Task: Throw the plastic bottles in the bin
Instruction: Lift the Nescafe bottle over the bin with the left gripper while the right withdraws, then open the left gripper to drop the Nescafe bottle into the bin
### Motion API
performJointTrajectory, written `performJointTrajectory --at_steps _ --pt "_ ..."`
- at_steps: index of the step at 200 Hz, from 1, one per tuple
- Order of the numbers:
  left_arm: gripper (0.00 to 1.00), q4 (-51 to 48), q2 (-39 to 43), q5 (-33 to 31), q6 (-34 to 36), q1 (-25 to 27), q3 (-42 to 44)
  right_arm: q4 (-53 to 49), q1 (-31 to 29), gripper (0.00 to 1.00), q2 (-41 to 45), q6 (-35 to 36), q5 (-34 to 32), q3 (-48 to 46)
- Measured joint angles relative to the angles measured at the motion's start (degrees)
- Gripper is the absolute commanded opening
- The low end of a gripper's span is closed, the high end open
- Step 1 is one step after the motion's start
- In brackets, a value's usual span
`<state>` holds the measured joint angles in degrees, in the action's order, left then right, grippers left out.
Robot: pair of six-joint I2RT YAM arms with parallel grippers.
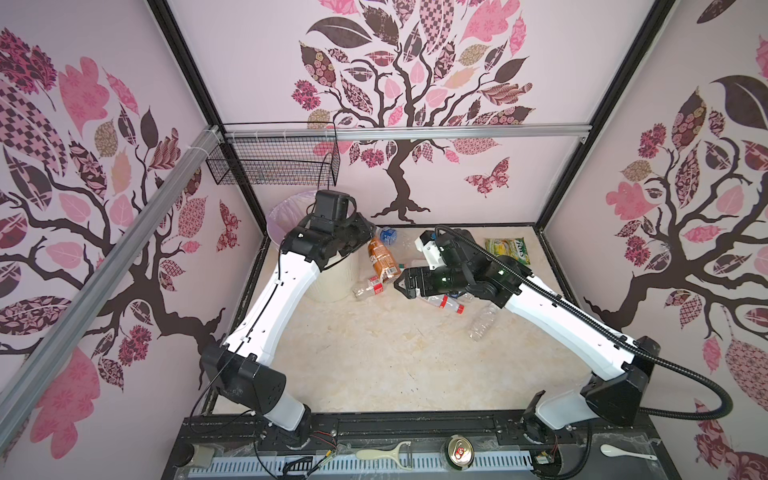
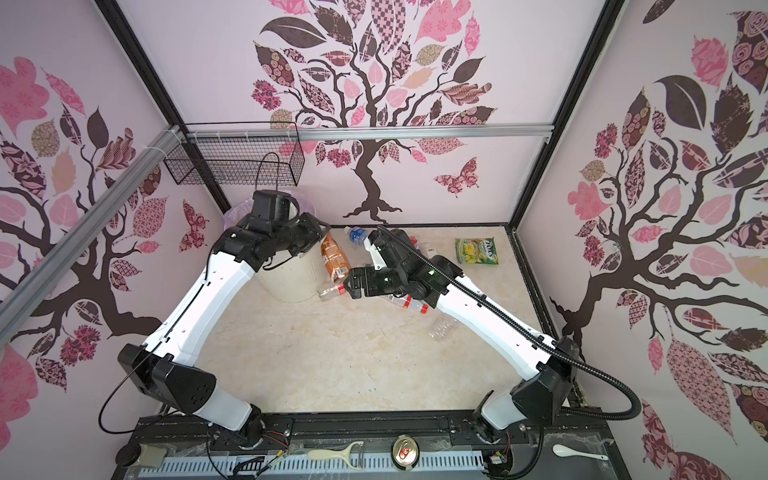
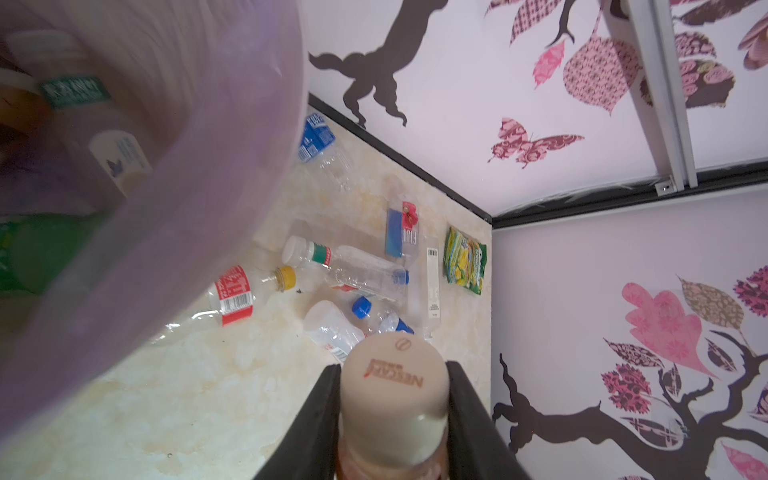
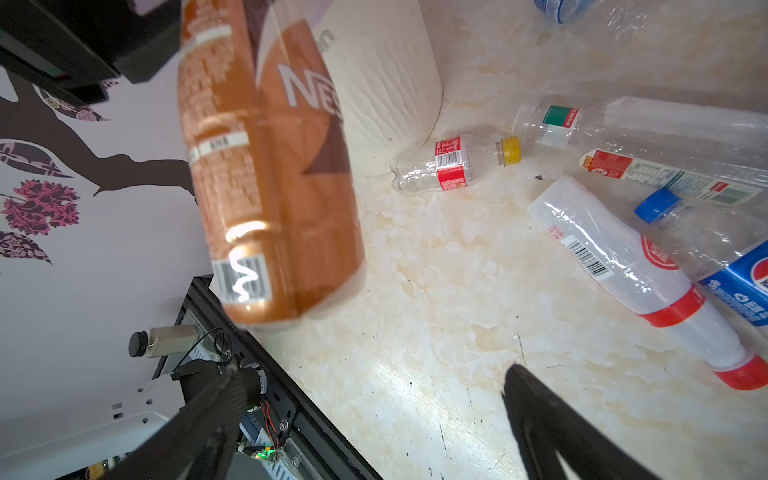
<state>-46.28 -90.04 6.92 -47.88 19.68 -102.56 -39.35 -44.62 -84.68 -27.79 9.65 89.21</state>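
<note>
Left wrist view: left gripper (image 3: 394,368) clamps brown plastic bottle (image 3: 395,415) by its beige cap (reads NESCAFE), just beside cream ribbed plastic bin (image 1: 332,278); right gripper (image 4: 374,372) gapes wide, empty.

Brown bottle (image 4: 270,166) beside the bin (image 4: 382,104), fingers (image 4: 195,424) spread wide (clear bottles (image 4: 453,164) scattered beyond)

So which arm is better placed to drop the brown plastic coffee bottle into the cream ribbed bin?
Left. The left gripper is shut on the cap of the brown plastic coffee bottle, right beside the round cream ribbed bin. The right gripper is open and empty.
</note>
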Motion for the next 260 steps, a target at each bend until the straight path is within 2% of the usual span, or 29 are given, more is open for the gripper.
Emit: performJointTrajectory --at_steps 26,49,92,122,150,170,185,193,201,220,260 --pt "0.32 -3.1 -2.3 -4.4 3.6 -2.8 -11.7 -0.5 0.0 1.0 0.0 0.2 -0.6 2.4" --pt "0.32 -3.2 -2.3 -12.8 8.5 -3.1 -21.4 -0.3 0.0 1.0 -0.1 0.2 -0.7 4.3" --pt "0.31 6.8 3.0 -30.9 21.4 -3.1 -26.4 -0.3 0.0 1.0 -0.3 -0.2 -0.3 4.8" --pt "0.31 16.4 3.5 -40.2 30.9 -3.1 -31.3 -0.2 0.0 1.0 -0.3 -0.5 0.4 4.3" --pt "0.3 21.7 3.6 -44.0 36.3 -4.0 -33.2 -0.3 0.0 1.0 -0.3 -0.5 0.5 3.5" --pt "0.3 21.4 3.6 -43.6 34.6 -7.3 -32.3 -0.3 0.0 1.0 -0.3 -0.5 0.7 3.3" --pt "0.31 21.1 5.1 -40.9 30.0 -11.5 -25.4 -0.2 0.0 1.0 -0.3 -0.5 0.9 3.2" --pt "0.35 20.2 5.3 -38.5 26.4 -14.1 -21.6 -0.1 0.0 1.0 -0.3 -0.5 1.1 3.1" --pt "0.5 18.1 4.7 -35.9 23.1 -16.3 -19.4 -0.1 0.0 1.0 -0.3 -0.5 1.1 3.0" --pt "0.97 13.1 0.5 -30.5 17.7 -18.8 -17.3 -0.1 0.0 1.0 -0.3 -0.5 1.1 3.0" --pt "0.98 7.0 -1.5 -24.5 14.8 -14.8 -14.8 0.2 0.0 1.0 -0.3 -0.5 1.5 3.0"
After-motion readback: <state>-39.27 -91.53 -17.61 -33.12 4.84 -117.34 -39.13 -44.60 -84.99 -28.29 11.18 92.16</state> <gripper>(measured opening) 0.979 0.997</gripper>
